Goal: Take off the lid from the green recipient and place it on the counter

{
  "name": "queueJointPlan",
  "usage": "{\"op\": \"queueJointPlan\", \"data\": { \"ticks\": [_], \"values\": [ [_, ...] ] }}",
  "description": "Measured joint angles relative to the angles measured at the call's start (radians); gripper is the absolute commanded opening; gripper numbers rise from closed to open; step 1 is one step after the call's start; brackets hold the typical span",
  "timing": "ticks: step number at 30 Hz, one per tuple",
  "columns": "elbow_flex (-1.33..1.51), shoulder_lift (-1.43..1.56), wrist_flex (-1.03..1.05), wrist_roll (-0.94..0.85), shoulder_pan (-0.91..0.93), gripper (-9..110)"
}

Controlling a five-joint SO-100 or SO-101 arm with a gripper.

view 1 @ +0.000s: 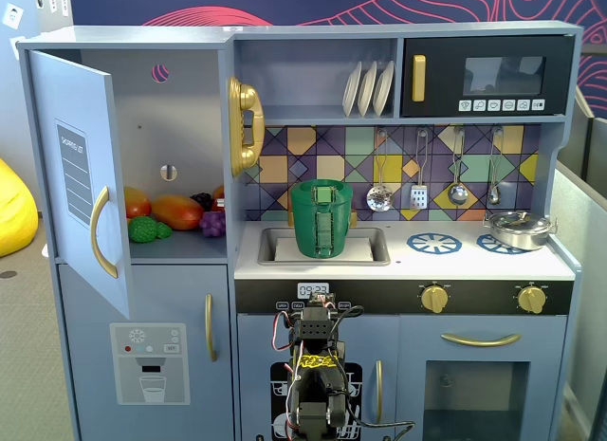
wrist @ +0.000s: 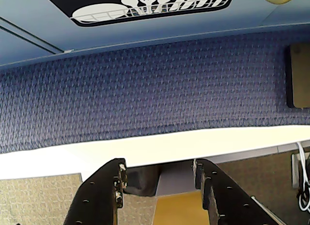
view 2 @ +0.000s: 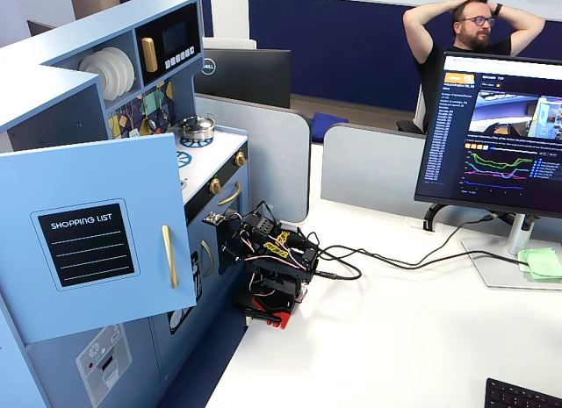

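The green recipient (view 1: pixel 322 223) stands upright in the recessed sink of the counter (view 1: pixel 474 263) in a fixed view. The lid (view 1: pixel 322 186) sits on top of it, with its lighter knob in the middle. My arm (view 1: pixel 313 375) is folded low in front of the kitchen, well below the counter, and also shows on the white table in a fixed view (view 2: pixel 268 263). In the wrist view my gripper (wrist: pixel 157 169) is open and empty, over the table edge and the blue carpet. From the side the open door hides the recipient.
A silver pot (view 1: pixel 517 229) with its own lid stands on the right burner and also shows from the side (view 2: pixel 198 127). The cupboard door (view 1: pixel 81 175) hangs open at the left, with toy fruit (view 1: pixel 171 213) on the shelf behind it. Utensils (view 1: pixel 417 180) hang above the counter. Cables (view 2: pixel 378 259) cross the table.
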Motion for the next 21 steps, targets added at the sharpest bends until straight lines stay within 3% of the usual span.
{"op": "queueJointPlan", "data": {
  "ticks": [13,16,21],
  "values": [
    [0.020,0.000,-0.058,0.043,0.064,0],
    [0.069,-0.017,-0.215,0.046,0.103,1],
    [-0.064,-0.117,-0.661,-0.052,0.115,8]
  ]
}}
